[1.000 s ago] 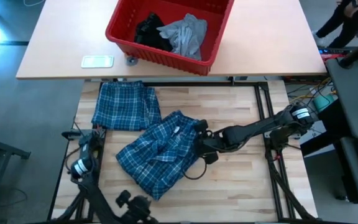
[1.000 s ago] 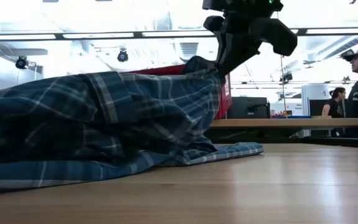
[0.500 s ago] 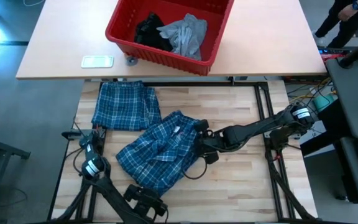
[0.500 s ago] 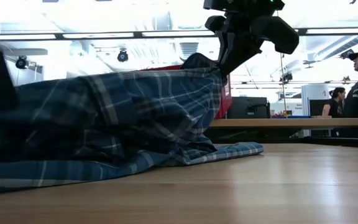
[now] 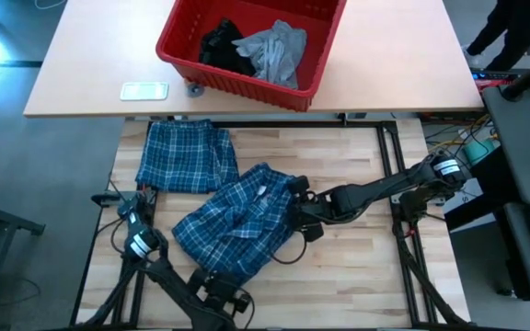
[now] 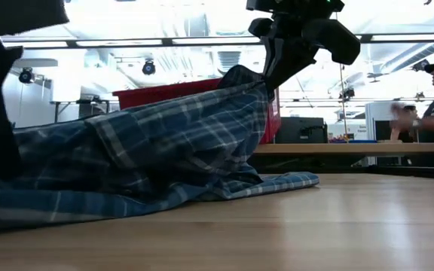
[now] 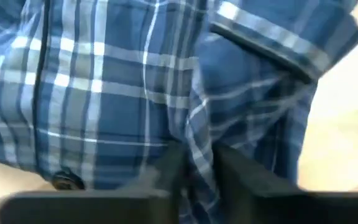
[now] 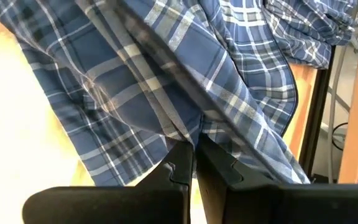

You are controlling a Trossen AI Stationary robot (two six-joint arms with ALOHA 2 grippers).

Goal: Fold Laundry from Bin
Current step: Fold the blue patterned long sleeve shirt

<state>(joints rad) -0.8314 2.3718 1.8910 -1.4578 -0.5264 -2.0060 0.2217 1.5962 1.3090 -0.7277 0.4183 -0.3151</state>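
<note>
Shirt edges: right tool pinches right edge | left tool pinches near hem

Light: bright overhead; your low view is washed out by ceiling strips.
Glare: pale table beside the right gripper burns white.
Blur: left gripper smeared, shirt soft.
Shadows: faint.
</note>
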